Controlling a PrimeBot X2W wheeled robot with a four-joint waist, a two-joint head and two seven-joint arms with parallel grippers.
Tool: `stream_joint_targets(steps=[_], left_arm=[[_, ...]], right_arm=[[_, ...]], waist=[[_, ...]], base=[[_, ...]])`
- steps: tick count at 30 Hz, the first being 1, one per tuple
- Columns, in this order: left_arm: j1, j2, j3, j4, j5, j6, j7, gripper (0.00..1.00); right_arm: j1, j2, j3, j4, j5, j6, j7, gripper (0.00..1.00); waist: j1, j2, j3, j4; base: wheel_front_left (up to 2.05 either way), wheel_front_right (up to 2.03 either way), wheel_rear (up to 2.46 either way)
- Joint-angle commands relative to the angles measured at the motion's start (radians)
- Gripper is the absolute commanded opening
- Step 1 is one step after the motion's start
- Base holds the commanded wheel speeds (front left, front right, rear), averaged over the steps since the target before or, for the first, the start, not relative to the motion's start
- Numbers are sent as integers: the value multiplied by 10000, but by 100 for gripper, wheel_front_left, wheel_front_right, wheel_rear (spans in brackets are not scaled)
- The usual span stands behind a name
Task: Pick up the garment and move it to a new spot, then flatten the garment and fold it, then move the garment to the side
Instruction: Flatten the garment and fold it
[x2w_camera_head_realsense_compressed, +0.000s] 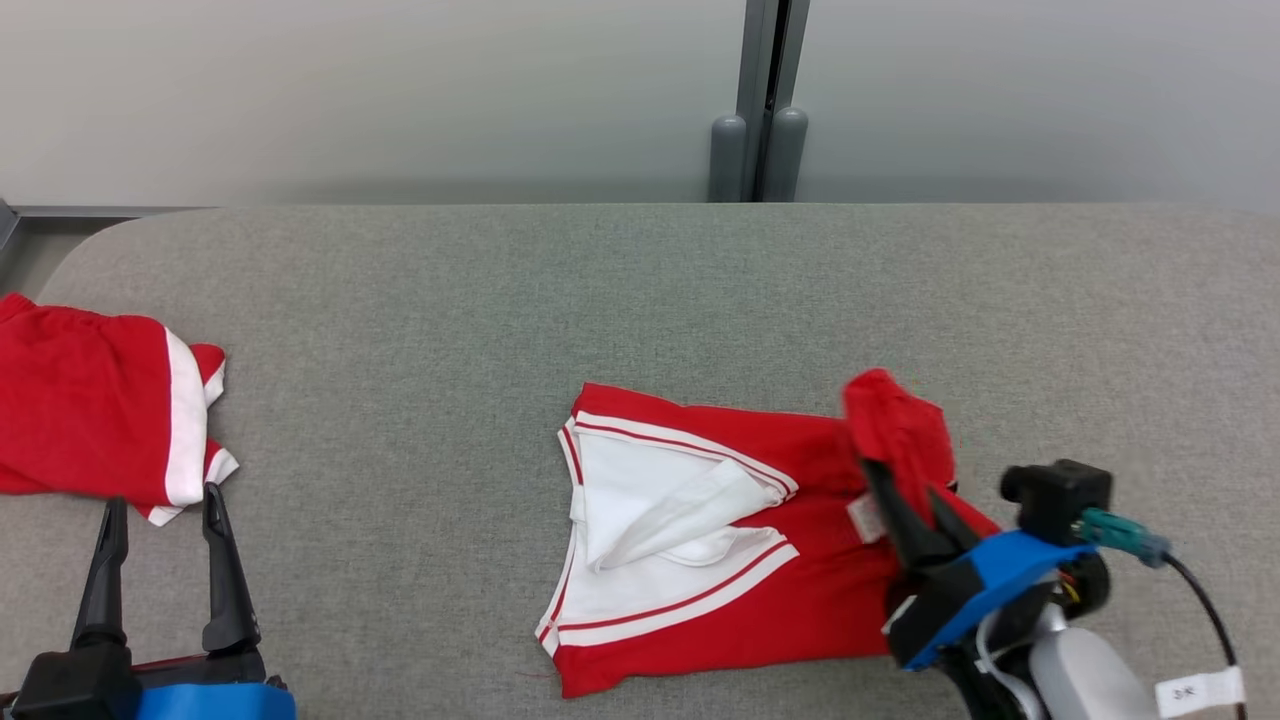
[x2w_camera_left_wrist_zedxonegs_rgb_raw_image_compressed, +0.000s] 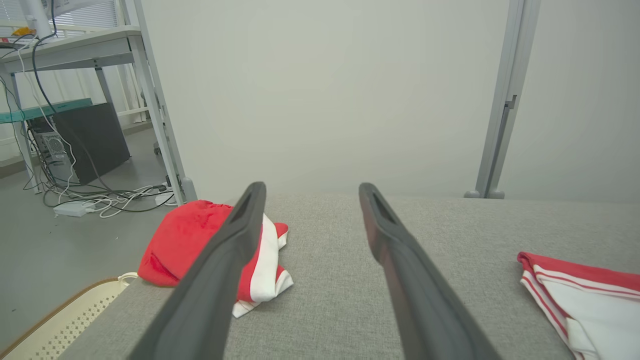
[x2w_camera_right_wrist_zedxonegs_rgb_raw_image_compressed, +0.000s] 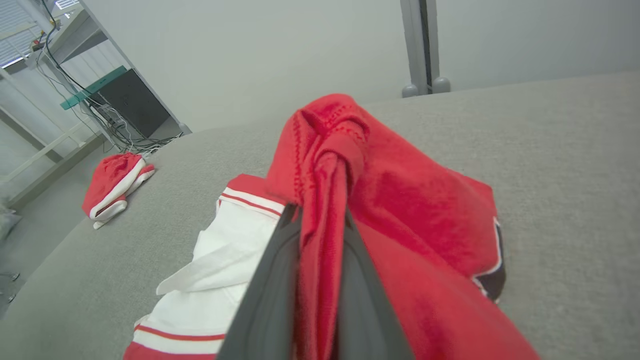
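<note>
Red garment (x2w_camera_head_realsense_compressed: 720, 600) with white striped panel, grey table (x2w_camera_head_realsense_compressed: 640, 290)

1. A wide bare stretch of the table (x2w_camera_head_realsense_compressed: 400, 400) lay open between the folded clothes (x2w_camera_head_realsense_compressed: 90, 420) at its left edge and the garment (x2w_camera_head_realsense_compressed: 720, 590) in the middle.
2. The far half was bare up to the wall (x2w_camera_head_realsense_compressed: 400, 90) and the post (x2w_camera_head_realsense_compressed: 760, 130).
3. The right gripper (x2w_camera_head_realsense_compressed: 900, 485), pinching a raised bunch of the garment's red cloth, blocked the garment's right end.
4. The left gripper (x2w_camera_head_realsense_compressed: 163, 498), fingers spread, stood just beside the folded clothes.
</note>
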Motion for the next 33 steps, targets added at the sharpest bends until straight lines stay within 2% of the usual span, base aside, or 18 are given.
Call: stream_joint_targets(steps=[1, 8, 13, 20, 25, 26, 27, 28, 29, 33], left_arm=[[-53, 12, -42, -3, 14, 68, -42, 100], [-405, -5, -255, 137, -21, 41, -42, 100], [-600, -17, -366, 214, -60, 22, -42, 100], [-830, -27, -474, 330, -73, -5, -42, 100], [-967, -37, -507, 415, -90, -3, -42, 100], [-979, -43, -517, 431, -91, -4, -42, 100], [-979, -45, -521, 445, -91, -5, -42, 100], [-977, -47, -525, 457, -90, -4, -42, 100], [-971, -47, -520, 471, -89, 1, -42, 100], [-884, -51, -484, 460, -47, 53, -42, 100]], right_arm=[[-97, 77, 156, -155, -42, 1, 97, 0], [-792, 615, 1468, -176, 13, 3, 387, 0], [-1422, 777, 2220, 579, 146, 3, 146, 0], [-2340, 774, 3493, 1514, 1355, 3, -522, 0], [-2952, 770, 3973, 2545, 1672, 3, -1029, 1], [-3057, 774, 4069, 2729, 1747, 3, -1123, 38], [-3164, 775, 4167, 2894, 1841, 3, -1234, 62], [-3263, 773, 4227, 3060, 1938, 3, -1348, 94], [-3356, 770, 4276, 3181, 1979, 3, -1501, 100], [-3665, 767, 4208, 3519, 1998, 3, -2107, 100]], waist=[[0, 0, 30, 36], [0, 0, 229, 348], [0, 0, 381, 553], [0, 0, 620, 794], [0, 0, 747, 871], [0, 0, 761, 875], [0, 0, 768, 873], [0, 0, 768, 865], [0, 0, 757, 850], [0, 0, 645, 707]], base=[[0, 0, 0], [0, 0, 0], [0, 0, 0], [0, 0, 0], [0, 0, 0], [0, 0, 0], [0, 0, 0], [0, 0, 0], [0, 0, 0], [0, 0, 0]])
